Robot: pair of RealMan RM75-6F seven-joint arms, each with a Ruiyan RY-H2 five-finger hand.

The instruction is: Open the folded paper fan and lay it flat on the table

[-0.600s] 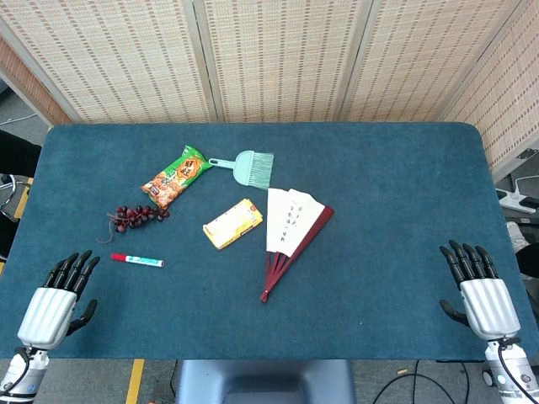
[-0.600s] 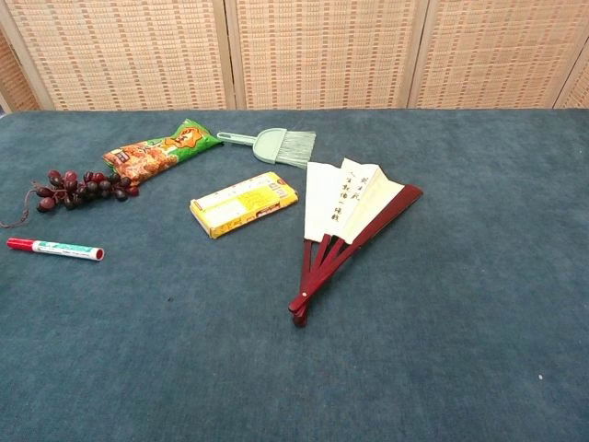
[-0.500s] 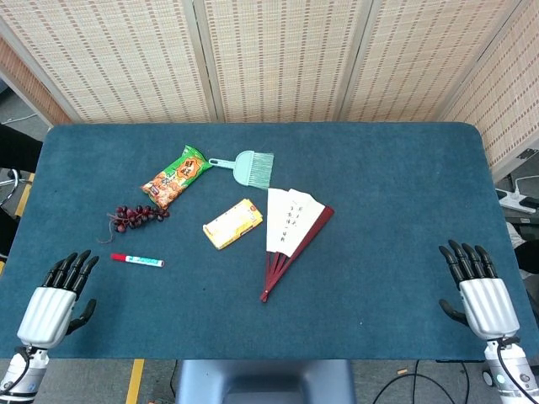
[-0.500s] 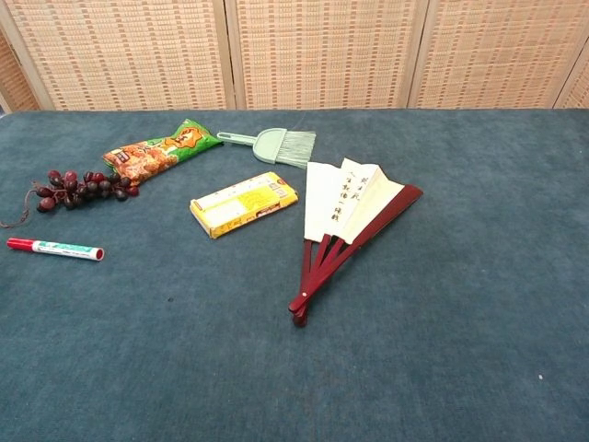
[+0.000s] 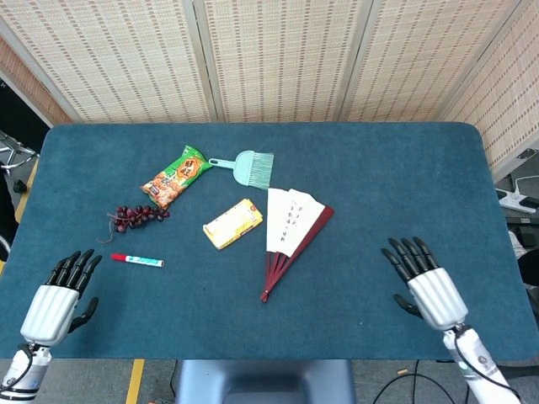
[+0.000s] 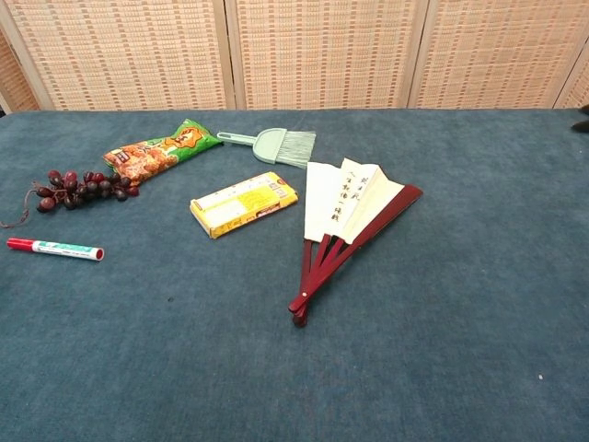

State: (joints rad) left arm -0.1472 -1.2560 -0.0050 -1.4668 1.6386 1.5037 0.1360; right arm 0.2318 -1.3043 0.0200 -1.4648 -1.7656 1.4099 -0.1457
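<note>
fan: paper fan (image 5: 289,229) lies mid-table, part open only, a few white leaves showing, red sticks meeting at the pivot near the front; nothing touches it
fan spread: narrow wedge, far from fully open, so the task looks barely begun
right hand: right hand (image 5: 427,283) over the near right part of the table (image 5: 396,168), fingers spread and pointing away, holds nothing; well apart from the fan, likely set to reach toward the red sticks
left hand: left hand (image 5: 59,289) at the near left edge, fingers straight and close side by side, thumb out, holds nothing; well apart from the fan, looks parked
chest view: only dark fingertips of the right hand visible at the right edge, fan (image 6: 345,227) plain to see
clutter: yellow box (image 5: 232,223) just left of the fan, small green brush (image 5: 247,167) behind it, snack bag (image 5: 175,177), grapes (image 5: 136,216), marker (image 5: 137,260) further left
risk: box sits close to the leaves, may get in the way as the fan widens leftward
next need: probably pin one outer stick and sweep the other out
</note>
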